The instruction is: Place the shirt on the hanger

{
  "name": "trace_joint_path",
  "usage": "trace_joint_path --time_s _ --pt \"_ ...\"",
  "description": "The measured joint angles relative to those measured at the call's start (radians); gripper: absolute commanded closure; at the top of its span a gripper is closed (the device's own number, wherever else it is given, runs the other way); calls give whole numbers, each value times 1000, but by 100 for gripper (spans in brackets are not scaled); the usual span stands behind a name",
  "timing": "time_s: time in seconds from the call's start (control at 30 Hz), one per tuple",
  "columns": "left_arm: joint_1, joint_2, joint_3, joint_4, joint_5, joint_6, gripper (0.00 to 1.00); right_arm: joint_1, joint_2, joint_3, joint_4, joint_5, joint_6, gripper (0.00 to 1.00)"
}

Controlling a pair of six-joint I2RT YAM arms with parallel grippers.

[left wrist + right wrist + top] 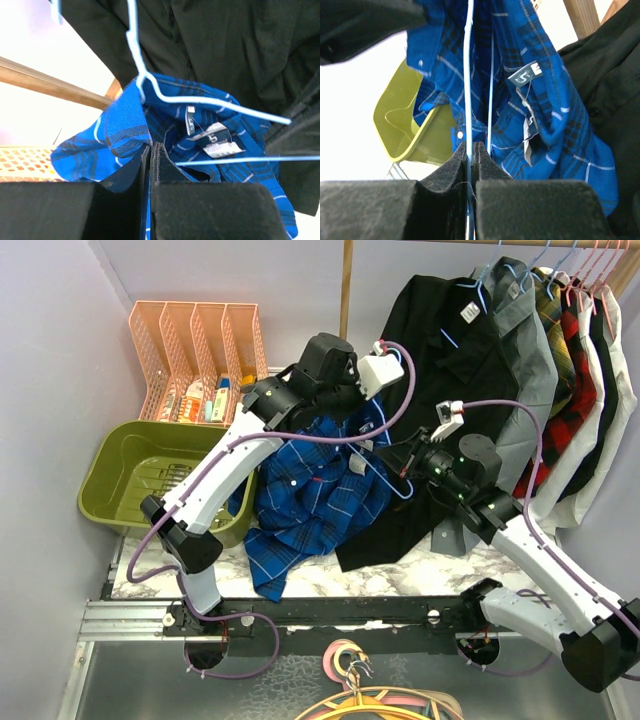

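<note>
The royal-blue plaid shirt point(310, 490) hangs crumpled over the table's middle, held up at its collar. My left gripper point(150, 150) is shut on the shirt point(115, 130) beside the collar opening. The light-blue wire hanger point(200, 100) sits in the collar opening with its hook upward. My right gripper point(470, 147) is shut on a wire of the hanger point(468, 75), with the shirt point(540, 115) draped around the wires. In the top view the right gripper point(405, 472) is at the shirt's right edge and the left gripper point(355, 405) is above it.
An olive-green tub point(150, 475) stands at the left, with a pink wire file rack point(200, 355) behind it. A black shirt point(450, 390) and several other garments hang on a rail at the right. Pink and yellow hangers point(360, 690) lie at the near edge.
</note>
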Motion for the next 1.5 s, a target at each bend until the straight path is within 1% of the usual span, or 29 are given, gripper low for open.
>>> trace_joint_path --time_s 0.2,0.27,0.33,0.37,0.4,0.47,0.5,0.53,0.67,0.7,0.8,0.87,0.93,1.0,1.07,1.1,1.13,1.2,1.27,1.37,1.5 --pt "-1 -49 -126 7 6 21 100 5 14 -5 71 57 -21 99" --pt "0 -62 -161 16 8 26 96 10 20 -7 83 61 -27 99" --pt "0 -69 -179 17 17 29 90 14 38 -8 95 60 -31 99" --pt "1 -70 -183 17 29 29 83 15 47 -11 103 60 -31 99" --pt "2 -71 -187 16 47 30 70 15 57 -21 122 57 -30 99" --pt "3 -74 -195 3 96 38 22 15 65 -50 156 56 -29 99" --pt "2 -78 -201 -10 120 39 7 14 66 -69 180 58 -28 99" --pt "1 -82 -209 -37 164 53 1 13 66 -88 204 58 -27 99" --pt "-1 -93 -233 -167 347 128 1 13 66 -174 313 58 -28 99" --pt "0 -97 -241 -187 372 142 1 13 67 -195 336 58 -31 99" --pt "50 -123 -268 -217 474 192 1 14 83 -241 401 57 -50 99" --pt "140 -126 -236 -220 550 219 2 14 96 -269 450 56 -69 99" --pt "276 -123 -194 -188 627 245 2 15 113 -301 506 52 -95 99" --pt "386 -117 -167 -155 685 293 3 16 142 -318 555 39 -127 99" --pt "448 -94 -133 -153 734 368 7 16 172 -320 584 21 -154 99" --pt "454 -72 -108 -158 761 415 10 16 188 -320 600 6 -172 99" --pt "452 -56 -92 -164 782 448 12 16 200 -320 612 -6 -184 99" --pt "437 8 -38 -202 832 535 12 16 223 -320 634 -36 -209 99" --pt "424 81 8 -237 870 610 9 16 235 -322 653 -64 -231 99" --pt "418 154 45 -281 890 692 9 17 237 -327 682 -103 -257 99" --pt "418 189 46 -303 893 756 19 21 237 -329 700 -138 -286 99"
